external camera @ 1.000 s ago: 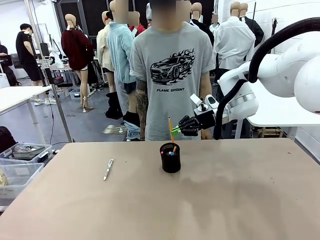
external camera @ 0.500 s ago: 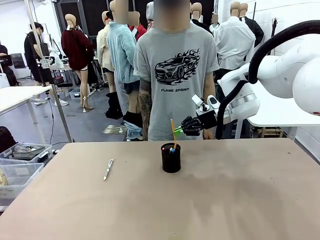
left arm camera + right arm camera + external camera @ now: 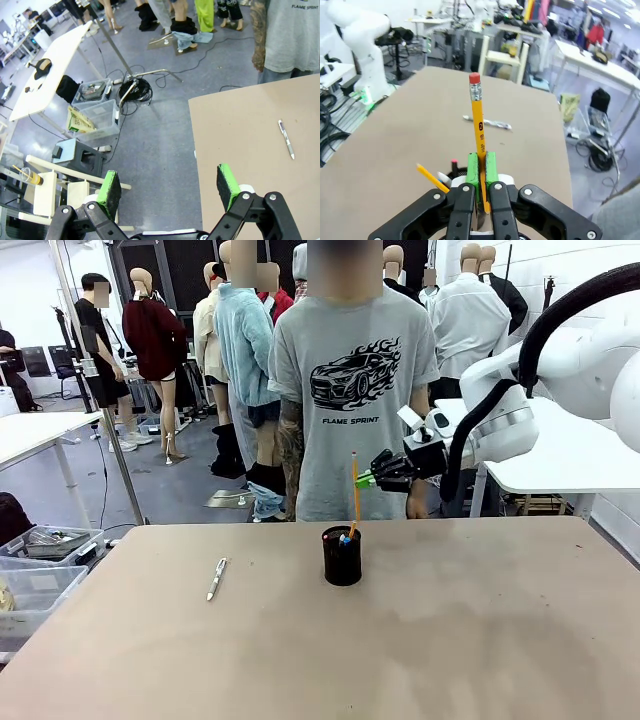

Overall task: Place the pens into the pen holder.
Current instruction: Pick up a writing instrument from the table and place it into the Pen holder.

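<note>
We judge the step in hand to be the drop of the orange-yellow pencil (image 3: 354, 495) into the black mesh pen holder (image 3: 342, 560). The right gripper (image 3: 363, 480) pinches the pencil and holds it upright above the holder, reaching in from the pencil's 3 o'clock and gripping it about midway along. In the right wrist view the green pads (image 3: 491, 167) press against the shaft, and the pink eraser (image 3: 474, 78) is at the free end. The pencil's lower end is at the holder's rim, but we cannot tell how far inside it reaches. A blue-tipped pen (image 3: 342, 539) looks to be in the holder already.

The holder stands on the surface (image 3: 450, 640), a little toward 12 o'clock from its middle. The silver pen (image 3: 216, 579) lies flat at the holder's 9 o'clock, well apart from it and not yet picked up. The left gripper (image 3: 170, 186) hangs with its fingers spread wide and nothing between them, off the surface's edge and above the floor.

For the next move, we think the pencil should go a little lower, so that its tip is clearly within the mesh wall before the pads part. The pencil is longer than the holder, so a release from too high could let it tip out or knock the holder. After that, only the silver pen is left to fetch, and it lies on the left arm's side.
</note>
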Controlling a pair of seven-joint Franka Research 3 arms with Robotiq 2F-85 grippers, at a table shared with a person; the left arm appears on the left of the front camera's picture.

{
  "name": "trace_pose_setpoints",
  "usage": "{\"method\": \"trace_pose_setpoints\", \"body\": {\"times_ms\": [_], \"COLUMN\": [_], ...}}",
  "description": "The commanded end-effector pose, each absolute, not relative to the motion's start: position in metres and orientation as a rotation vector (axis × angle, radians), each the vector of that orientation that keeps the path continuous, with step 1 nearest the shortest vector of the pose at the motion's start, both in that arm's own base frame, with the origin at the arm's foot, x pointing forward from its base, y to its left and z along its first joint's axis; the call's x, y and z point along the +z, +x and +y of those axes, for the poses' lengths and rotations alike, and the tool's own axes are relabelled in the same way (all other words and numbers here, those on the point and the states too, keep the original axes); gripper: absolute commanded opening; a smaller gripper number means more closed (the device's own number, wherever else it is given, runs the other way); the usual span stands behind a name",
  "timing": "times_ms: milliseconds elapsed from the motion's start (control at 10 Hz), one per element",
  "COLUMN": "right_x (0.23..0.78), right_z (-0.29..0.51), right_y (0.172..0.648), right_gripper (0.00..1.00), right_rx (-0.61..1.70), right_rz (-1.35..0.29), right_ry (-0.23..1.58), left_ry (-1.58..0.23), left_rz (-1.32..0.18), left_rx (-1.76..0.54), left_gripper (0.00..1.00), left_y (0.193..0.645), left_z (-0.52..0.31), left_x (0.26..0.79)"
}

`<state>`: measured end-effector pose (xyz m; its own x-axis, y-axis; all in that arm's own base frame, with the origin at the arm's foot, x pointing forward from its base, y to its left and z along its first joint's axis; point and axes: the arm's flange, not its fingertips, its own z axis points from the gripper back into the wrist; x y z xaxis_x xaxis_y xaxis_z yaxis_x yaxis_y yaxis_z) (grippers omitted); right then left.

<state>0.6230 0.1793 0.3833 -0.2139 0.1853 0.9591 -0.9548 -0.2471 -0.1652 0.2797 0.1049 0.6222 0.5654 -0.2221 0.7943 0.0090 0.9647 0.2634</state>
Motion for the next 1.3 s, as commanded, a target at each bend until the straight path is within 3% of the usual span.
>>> {"method": "trace_pose_setpoints", "body": {"times_ms": [0,800,1100,1200], "right_x": [0.377,0.352,0.338,0.337], "right_z": [0.178,0.193,0.197,0.197], "right_y": [0.614,0.633,0.637,0.637], "right_gripper": [0.00,0.00,0.00,0.06], "right_rx": [1.662,1.685,1.652,1.638], "right_rz": [-1.106,-0.950,-0.900,-0.888], "right_ry": [1.239,1.434,1.408,1.374], "left_ry": [0.241,0.241,0.241,0.241], "left_rz": [-0.969,-0.969,-0.969,-0.969], "left_rx": [-0.134,-0.134,-0.134,-0.134], "left_gripper": [1.00,1.00,1.00,1.00], "left_y": [0.281,0.281,0.281,0.281], "left_z": [0.105,0.105,0.105,0.105], "left_x": [0.623,0.623,0.623,0.623]}}
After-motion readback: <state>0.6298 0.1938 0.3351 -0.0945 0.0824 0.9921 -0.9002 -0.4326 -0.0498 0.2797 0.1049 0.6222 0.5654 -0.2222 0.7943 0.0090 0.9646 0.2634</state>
